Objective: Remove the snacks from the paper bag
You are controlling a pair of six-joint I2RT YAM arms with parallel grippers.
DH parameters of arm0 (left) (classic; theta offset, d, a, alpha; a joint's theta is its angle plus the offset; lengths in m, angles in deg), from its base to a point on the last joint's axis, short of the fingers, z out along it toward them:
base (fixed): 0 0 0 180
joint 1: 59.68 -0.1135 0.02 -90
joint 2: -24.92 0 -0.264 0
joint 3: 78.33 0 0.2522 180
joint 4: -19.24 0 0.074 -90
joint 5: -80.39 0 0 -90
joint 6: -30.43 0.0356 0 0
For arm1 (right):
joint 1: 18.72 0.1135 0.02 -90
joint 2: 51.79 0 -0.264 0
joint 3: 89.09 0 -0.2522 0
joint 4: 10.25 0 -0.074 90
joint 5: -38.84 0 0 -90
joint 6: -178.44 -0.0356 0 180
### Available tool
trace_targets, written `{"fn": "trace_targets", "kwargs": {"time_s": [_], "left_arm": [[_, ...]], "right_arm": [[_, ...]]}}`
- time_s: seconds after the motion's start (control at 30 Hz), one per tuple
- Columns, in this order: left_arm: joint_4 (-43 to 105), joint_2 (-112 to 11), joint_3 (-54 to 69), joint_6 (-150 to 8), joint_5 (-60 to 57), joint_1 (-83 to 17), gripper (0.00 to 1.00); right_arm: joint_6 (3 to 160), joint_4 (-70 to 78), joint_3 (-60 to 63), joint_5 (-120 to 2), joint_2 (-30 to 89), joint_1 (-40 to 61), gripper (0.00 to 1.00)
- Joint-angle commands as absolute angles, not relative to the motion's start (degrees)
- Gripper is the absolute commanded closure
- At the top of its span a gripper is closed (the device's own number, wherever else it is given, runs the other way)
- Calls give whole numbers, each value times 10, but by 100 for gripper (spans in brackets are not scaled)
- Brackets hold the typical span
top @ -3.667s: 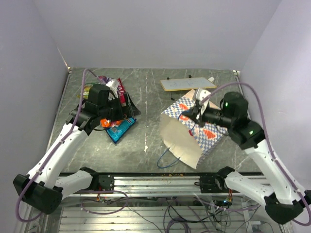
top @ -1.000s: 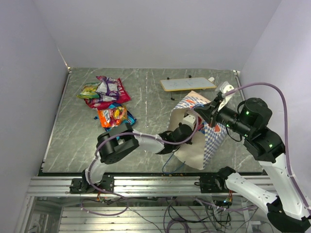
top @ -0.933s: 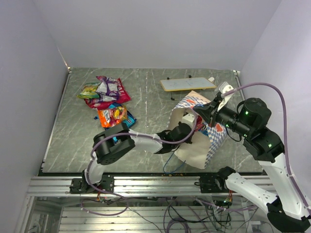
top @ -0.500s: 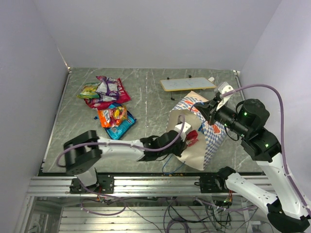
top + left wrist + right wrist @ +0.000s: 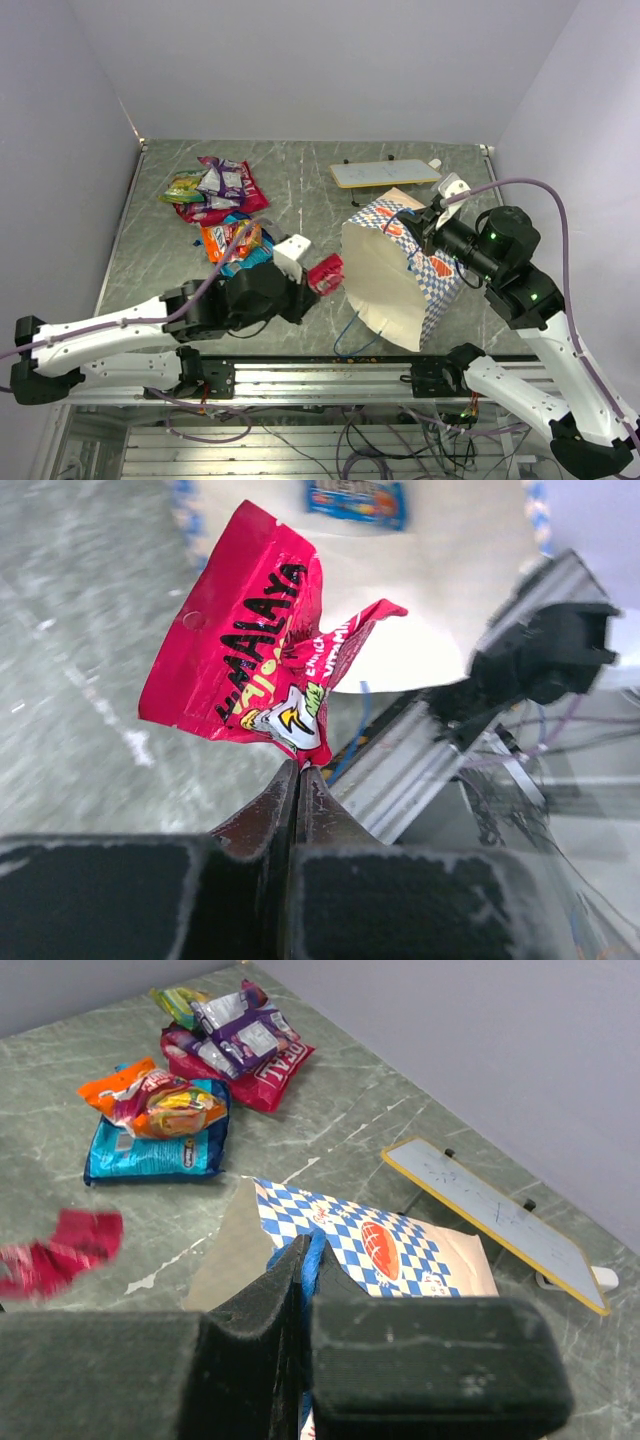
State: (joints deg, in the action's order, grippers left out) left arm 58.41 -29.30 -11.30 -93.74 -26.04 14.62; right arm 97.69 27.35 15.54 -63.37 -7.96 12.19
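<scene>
The paper bag [image 5: 388,285] lies on its side at centre right, cream mouth facing left. My right gripper [image 5: 424,228] is shut on its blue cord handle [image 5: 318,1245] at the upper rim, above the checkered side [image 5: 400,1250]. My left gripper [image 5: 312,276] is shut on a crumpled red snack packet [image 5: 326,272], held just left of the bag's mouth and above the table. In the left wrist view the red packet [image 5: 255,650] sticks out from the fingertips [image 5: 298,770], and a blue packet [image 5: 355,498] lies inside the bag. Other snacks [image 5: 220,185] lie piled at the far left.
An orange packet on a blue one [image 5: 236,240] lies just beyond my left arm. A flat cream board [image 5: 385,173] on black feet stands behind the bag. The bag's second blue cord loop [image 5: 350,335] trails toward the metal rail [image 5: 320,375] at the near edge.
My left gripper has pulled back out of the bag's mouth to the left with the red packet pinched in it. The right gripper has kept its hold on the handle.
</scene>
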Motion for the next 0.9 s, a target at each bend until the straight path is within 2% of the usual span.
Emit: {"fn": "trace_targets", "kwargs": {"time_s": [0.0,0.13,0.33,0.53,0.67,0.87], "left_arm": [[784,-272,-61,-1012,-401,145,93],[830,-287,-32,-1027,-474,93,93],[799,-377,4,-943,-354,-184,93],[800,-570,125,-881,-305,-370,93],[839,-689,209,-878,-276,-430,93],[822,-728,214,-879,-258,-454,93]], "right_arm": [[996,251,161,-623,-87,122,100],[1001,251,159,-618,-89,122,100],[992,249,155,-619,-90,122,100],[977,258,151,-619,-97,122,100],[973,261,151,-621,-103,122,100],[982,277,138,-627,-100,122,100]]}}
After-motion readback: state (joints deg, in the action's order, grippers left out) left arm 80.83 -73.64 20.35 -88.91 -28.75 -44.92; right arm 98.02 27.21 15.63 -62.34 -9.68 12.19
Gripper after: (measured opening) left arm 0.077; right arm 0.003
